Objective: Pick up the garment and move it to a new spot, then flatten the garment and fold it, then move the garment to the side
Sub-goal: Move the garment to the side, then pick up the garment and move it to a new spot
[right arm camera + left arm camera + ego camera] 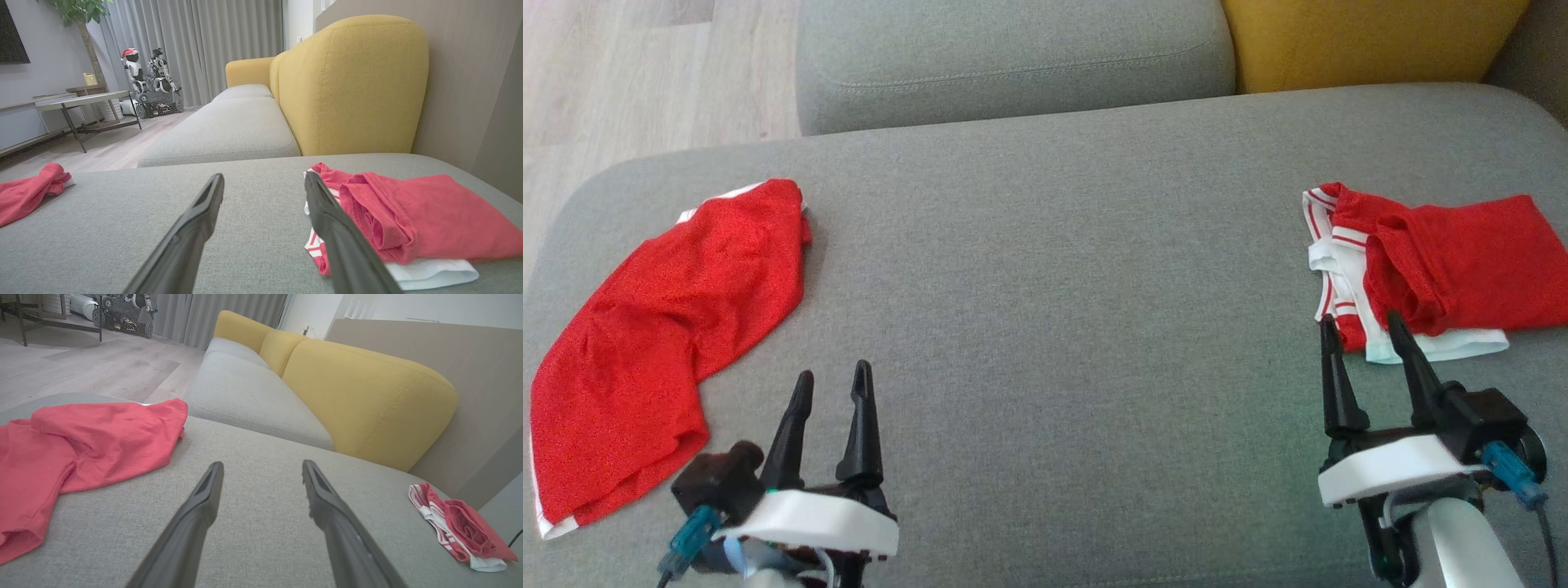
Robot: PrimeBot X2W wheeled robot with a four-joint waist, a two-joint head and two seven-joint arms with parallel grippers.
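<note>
A loose red garment with white trim lies rumpled on the left of the grey sofa seat; it also shows in the left wrist view and the right wrist view. My left gripper hovers open just right of its lower part, with nothing between the fingers. On the right lies a folded red and white garment pile. My right gripper stands open at that pile's near left corner, holding nothing.
A second grey seat cushion and yellow back cushions lie beyond the seat. Wooden floor is at the far left. A low table and other robots stand far off in the room.
</note>
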